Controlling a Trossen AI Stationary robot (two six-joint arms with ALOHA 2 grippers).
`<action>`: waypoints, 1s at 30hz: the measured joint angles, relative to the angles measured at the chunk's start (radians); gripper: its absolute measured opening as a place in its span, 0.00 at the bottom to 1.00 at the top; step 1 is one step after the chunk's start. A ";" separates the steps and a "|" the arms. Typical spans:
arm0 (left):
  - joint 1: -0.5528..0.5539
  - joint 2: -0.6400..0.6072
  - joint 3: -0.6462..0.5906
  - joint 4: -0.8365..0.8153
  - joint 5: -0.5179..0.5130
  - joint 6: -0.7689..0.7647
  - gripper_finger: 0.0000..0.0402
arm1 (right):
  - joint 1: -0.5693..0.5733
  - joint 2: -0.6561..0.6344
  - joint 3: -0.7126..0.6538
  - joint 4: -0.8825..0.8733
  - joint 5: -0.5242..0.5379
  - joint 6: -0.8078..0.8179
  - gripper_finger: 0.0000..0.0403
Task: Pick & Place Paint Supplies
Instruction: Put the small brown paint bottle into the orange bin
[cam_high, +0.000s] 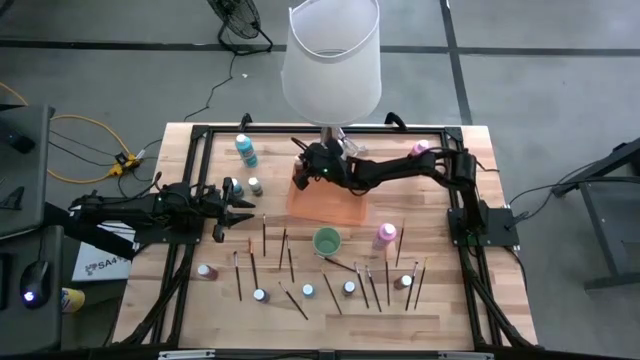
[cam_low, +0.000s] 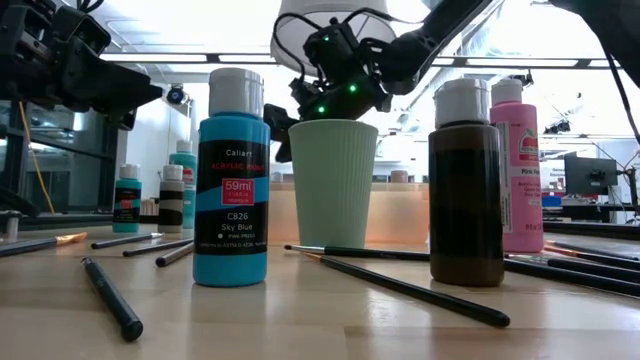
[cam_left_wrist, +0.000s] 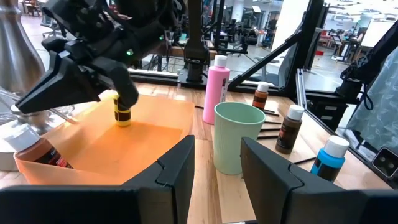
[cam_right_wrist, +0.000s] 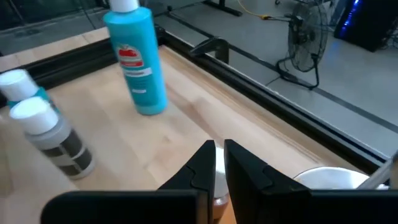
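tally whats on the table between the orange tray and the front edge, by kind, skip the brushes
green cup: 1
tall pink bottle: 1
small bottles: 5
total: 7

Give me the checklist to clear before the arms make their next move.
1. Small yellow-labelled paint bottle stands upright inside the shallow orange tray: ok.
2. Right gripper is free of that bottle: ok; it sits directly over it.
3. Left gripper is open with nothing in it: ok.
4. Mint-green paper cup in front of the left gripper is upright: ok.
5. All supplies are packed: not ok; the tall pink bottle and thin dark brushes lie outside the tray.
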 joint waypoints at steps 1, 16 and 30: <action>0.000 0.000 0.000 0.000 0.000 0.000 0.31 | -0.002 0.000 0.000 0.001 0.001 0.000 0.07; 0.000 0.000 0.000 0.000 0.000 0.000 0.31 | -0.017 0.008 0.040 -0.061 0.021 0.052 0.07; 0.000 0.000 0.000 0.000 0.000 0.000 0.31 | -0.017 0.054 0.098 -0.135 0.022 0.127 0.07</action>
